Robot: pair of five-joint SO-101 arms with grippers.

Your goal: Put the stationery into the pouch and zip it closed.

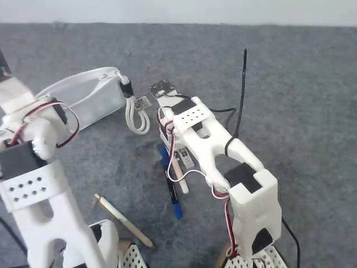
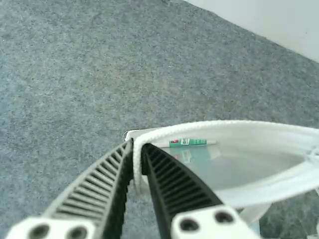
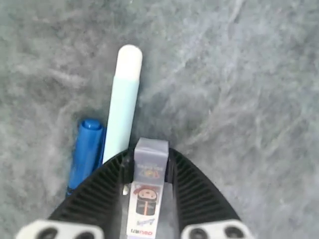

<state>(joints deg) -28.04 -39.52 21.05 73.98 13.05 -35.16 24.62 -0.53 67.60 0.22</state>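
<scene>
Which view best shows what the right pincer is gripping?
Right wrist view: the small labelled block sits plainly between the fingers of the right pincer. In the high view the right arm hides most of it.

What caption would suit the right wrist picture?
Claw grips a small labelled block beside a blue pen and a pale marker.

The tabletop [image 1: 301,95] is covered from edge to edge with a grey, felt-like fabric, mottled in lighter and darker patches. In the wrist views its short, fuzzy nap shows plainly. Behind it stands a pale, plain wall [image 1: 178,10], which meets the grey surface in a straight line along the far edge. The same wall shows beyond the fabric in the left wrist view.
</scene>
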